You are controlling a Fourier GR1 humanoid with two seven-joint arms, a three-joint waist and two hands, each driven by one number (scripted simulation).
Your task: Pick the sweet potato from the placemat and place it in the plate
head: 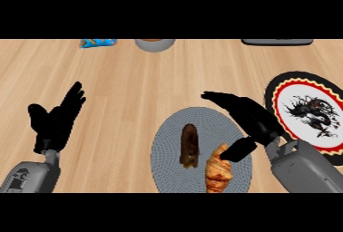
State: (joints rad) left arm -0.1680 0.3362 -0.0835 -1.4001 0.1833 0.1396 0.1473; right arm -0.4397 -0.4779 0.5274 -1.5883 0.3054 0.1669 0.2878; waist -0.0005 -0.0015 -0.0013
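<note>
Head view, and we're at the reach. The right hand (249, 120) hangs over the right side of the round grey woven placemat (167, 152), fingers stretched out straight, thumb spread below, holding nothing. The long, dark brown sweet potato (189, 146) lies in the middle of that placemat, at the near edge of the light wooden worktop (134, 90). It sits just left of the hand and looks untouched. Just beside it is a golden croissant (218, 170), right under the thumb. The white round plate with the black-and-red rim and dragon print (295, 76) waits at the worktop's right edge, just beside the placemat. The left hand (57, 118) rests open near the left edge. The next move, I'd judge: shift left, come down, and close round the potato without catching the croissant.
</note>
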